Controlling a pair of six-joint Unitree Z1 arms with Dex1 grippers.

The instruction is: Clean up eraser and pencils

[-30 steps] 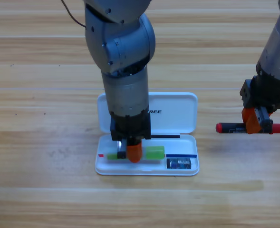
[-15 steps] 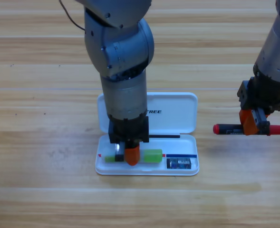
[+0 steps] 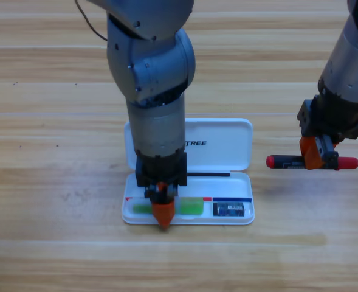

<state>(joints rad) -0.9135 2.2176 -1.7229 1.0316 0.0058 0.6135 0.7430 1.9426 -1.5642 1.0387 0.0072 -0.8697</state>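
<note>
The green pencil (image 3: 191, 207) lies flat in the tray of the open white case (image 3: 249, 218). My left gripper (image 3: 163, 212) points down over the pencil's middle, open, with an orange jaw reaching past the tray's front rim. At the tray's right end sits the eraser (image 3: 232, 209). To the right of the case, my right gripper (image 3: 315, 156) is shut on the black pencil (image 3: 288, 162) with red ends and holds it level above the table.
The case's lid (image 3: 221, 141) lies open behind the tray, partly hidden by the left arm. Bare wooden table (image 3: 57, 182) surrounds the case on all sides.
The left gripper let go of the green pencil, which now rests in the tray, and its jaw swung toward the front. The right gripper carried the black pencil slightly left.
</note>
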